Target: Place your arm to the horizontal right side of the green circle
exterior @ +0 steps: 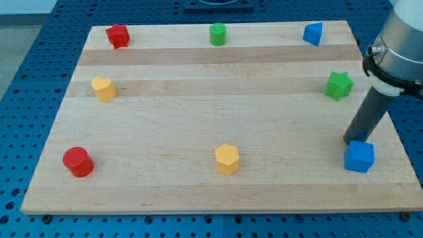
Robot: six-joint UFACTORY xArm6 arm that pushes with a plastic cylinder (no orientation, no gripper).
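The green circle is a small green cylinder near the top edge of the wooden board, about the middle. My tip is the lower end of the dark rod at the view's right, far below and to the right of the green circle. It stands just above the blue cube, touching or nearly touching its top edge.
A red block sits at top left, a blue block at top right, a green star at right, a yellow block at left, a red cylinder at bottom left, a yellow hexagon at bottom middle.
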